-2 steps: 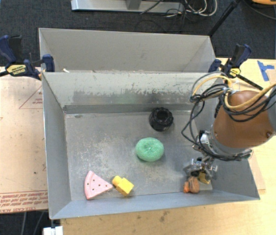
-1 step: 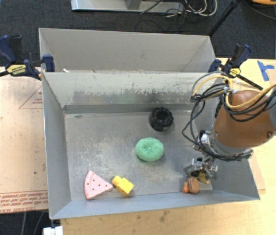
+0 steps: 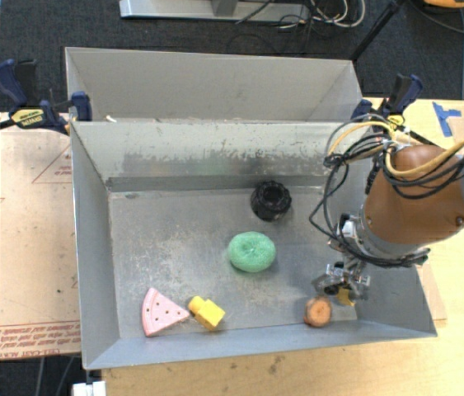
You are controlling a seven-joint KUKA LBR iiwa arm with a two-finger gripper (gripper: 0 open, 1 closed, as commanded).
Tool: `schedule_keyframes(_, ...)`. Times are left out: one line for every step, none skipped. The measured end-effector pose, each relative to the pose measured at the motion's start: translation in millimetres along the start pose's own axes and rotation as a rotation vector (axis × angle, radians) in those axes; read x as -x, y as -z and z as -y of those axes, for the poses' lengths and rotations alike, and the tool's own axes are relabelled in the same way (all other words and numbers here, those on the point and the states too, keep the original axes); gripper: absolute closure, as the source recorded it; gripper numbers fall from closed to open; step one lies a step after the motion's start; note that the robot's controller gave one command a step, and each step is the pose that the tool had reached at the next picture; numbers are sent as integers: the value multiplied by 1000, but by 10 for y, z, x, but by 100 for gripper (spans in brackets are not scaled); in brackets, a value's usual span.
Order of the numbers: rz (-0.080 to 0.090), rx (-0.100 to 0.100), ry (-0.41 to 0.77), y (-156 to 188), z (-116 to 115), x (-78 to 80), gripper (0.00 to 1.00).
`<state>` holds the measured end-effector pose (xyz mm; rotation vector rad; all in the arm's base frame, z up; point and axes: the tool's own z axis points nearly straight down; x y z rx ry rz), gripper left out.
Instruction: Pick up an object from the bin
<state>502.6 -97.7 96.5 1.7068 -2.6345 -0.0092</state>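
Note:
My gripper [image 3: 340,287] hangs low at the bin's front right, under the arm's orange cover. Just below and left of its fingertips lies a small orange ball-like thing [image 3: 318,312] on the bin floor, close to the front wall. No object shows between the fingers. A green round scrubber [image 3: 252,252] lies in the middle of the floor, well to the left of the gripper.
A black round cap-like thing [image 3: 270,200] sits near the back wall. A pink wedge with dots [image 3: 161,312] and a small yellow block [image 3: 207,312] lie at the front left. The arm with its cables comes in over the right rim.

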Motion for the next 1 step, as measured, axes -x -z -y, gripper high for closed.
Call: schedule_keyframes(1,-5,0,152,16,6,100)
